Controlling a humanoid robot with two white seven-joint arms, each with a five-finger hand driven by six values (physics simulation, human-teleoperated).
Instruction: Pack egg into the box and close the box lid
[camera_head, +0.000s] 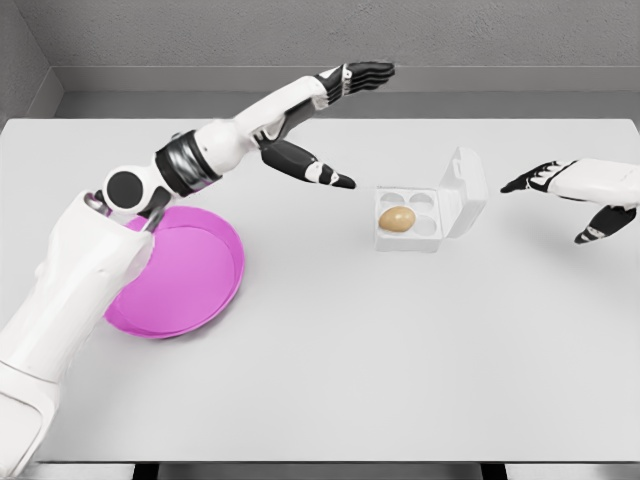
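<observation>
Grey table | egg in open box — both hands' fingers spread, holding nothing

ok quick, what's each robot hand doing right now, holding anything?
Left robot hand: open, fingers spread, holding nothing, left of the box.
Right robot hand: open, holding nothing, right of the box.

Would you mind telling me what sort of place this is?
Probably a bare simulated test bench: a plain white table against grey walls, holding only an open egg box with one egg and a pink bowl.
</observation>
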